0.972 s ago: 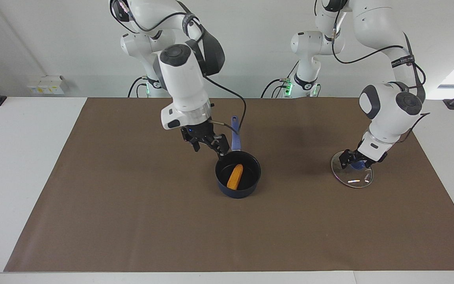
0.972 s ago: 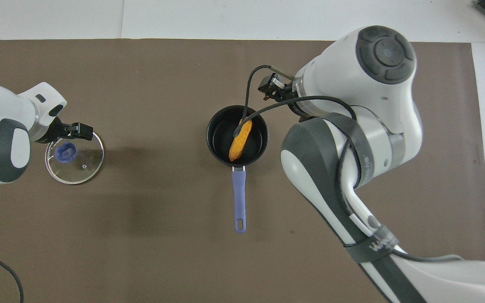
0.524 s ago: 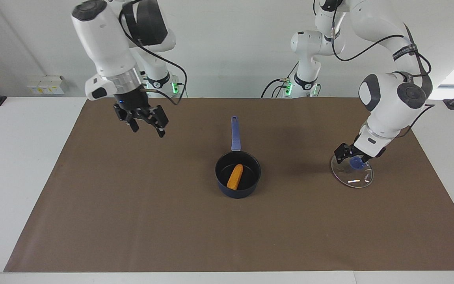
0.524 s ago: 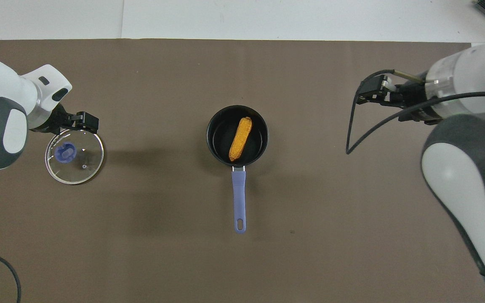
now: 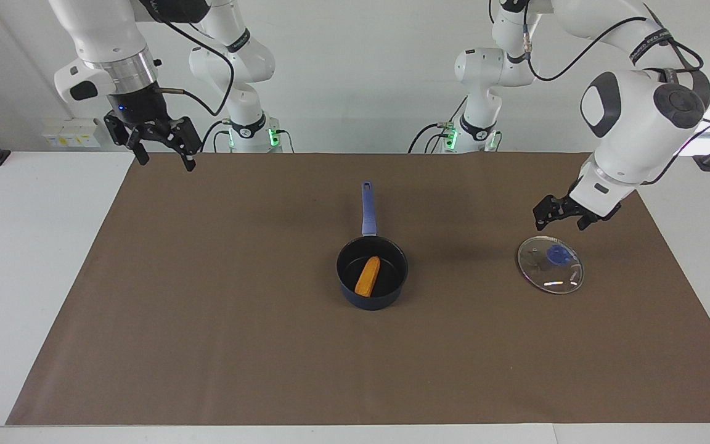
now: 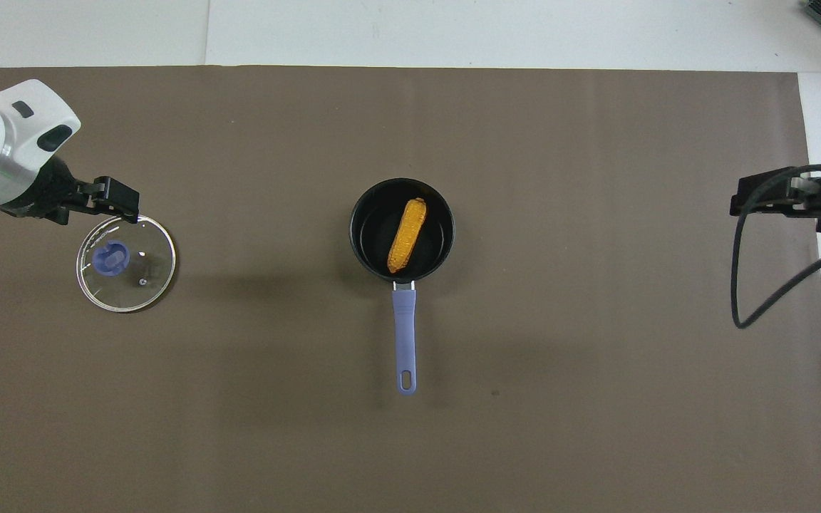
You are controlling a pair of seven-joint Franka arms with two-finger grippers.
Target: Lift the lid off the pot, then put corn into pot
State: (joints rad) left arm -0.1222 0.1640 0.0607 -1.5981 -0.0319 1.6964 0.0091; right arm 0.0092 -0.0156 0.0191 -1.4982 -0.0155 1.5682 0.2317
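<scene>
Both hands hang raised, fingers spread, empty; left hand (image 5: 557,214) over the lid (image 5: 550,265); right hand (image 5: 161,143) over the mat's edge (image 5: 122,185).

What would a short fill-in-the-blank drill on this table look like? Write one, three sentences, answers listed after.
1. The corn lies inside the ____.
2. The lid rests flat on the brown ____, toward the left arm's end of the table.
3. The right gripper and the left gripper both hold ____.

Missing words: pot; mat; nothing
</scene>
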